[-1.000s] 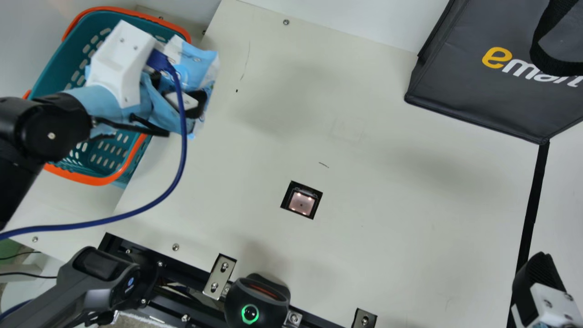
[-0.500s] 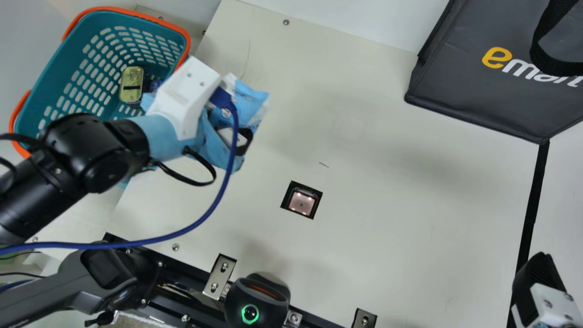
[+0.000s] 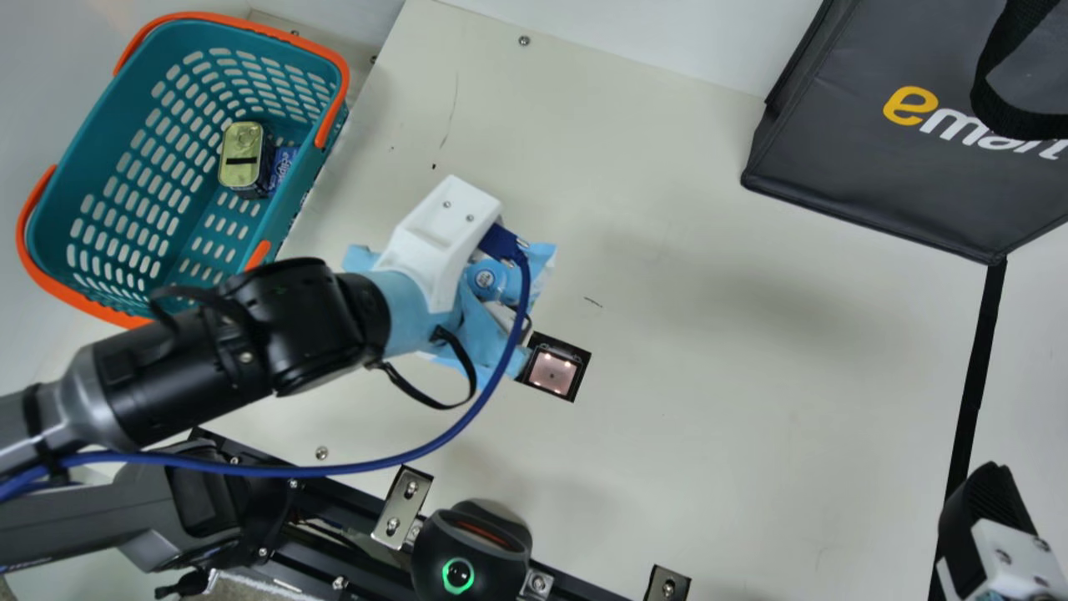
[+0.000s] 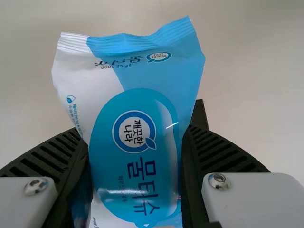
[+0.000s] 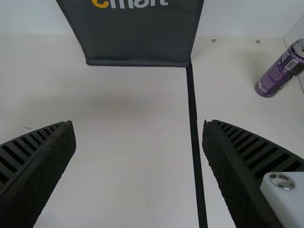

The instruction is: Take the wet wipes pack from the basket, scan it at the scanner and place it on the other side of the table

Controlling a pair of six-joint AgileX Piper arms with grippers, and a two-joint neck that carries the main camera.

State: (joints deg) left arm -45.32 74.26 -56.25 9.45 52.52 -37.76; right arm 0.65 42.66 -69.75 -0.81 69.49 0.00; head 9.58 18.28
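Observation:
My left gripper [image 3: 505, 321] holds the blue and white wet wipes pack [image 3: 541, 257] above the table, just left of the scanner window [image 3: 554, 371] set in the tabletop. One corner of the pack reaches the window's left edge in this view. In the left wrist view the wet wipes pack [image 4: 137, 109] is squeezed between both ribbed fingers of the left gripper [image 4: 137, 156], its printed face toward the camera. My right gripper [image 3: 984, 501] is at the main view's lower right edge; in the right wrist view the right gripper [image 5: 138, 137] stands wide open with nothing between its fingers.
The teal basket [image 3: 108, 159] at upper left holds a gold-lidded can [image 3: 242, 156] and a blue item [image 3: 284, 164]. A dark bag [image 3: 901, 159] stands at upper right. Black tape [image 3: 974, 384] crosses the table's right part. A purple can [image 5: 280, 70] shows beyond it in the right wrist view.
Carrying the wipes pack, my left arm has moved from over the basket rightward and down the main view to beside the scanner window. The right gripper has stayed put.

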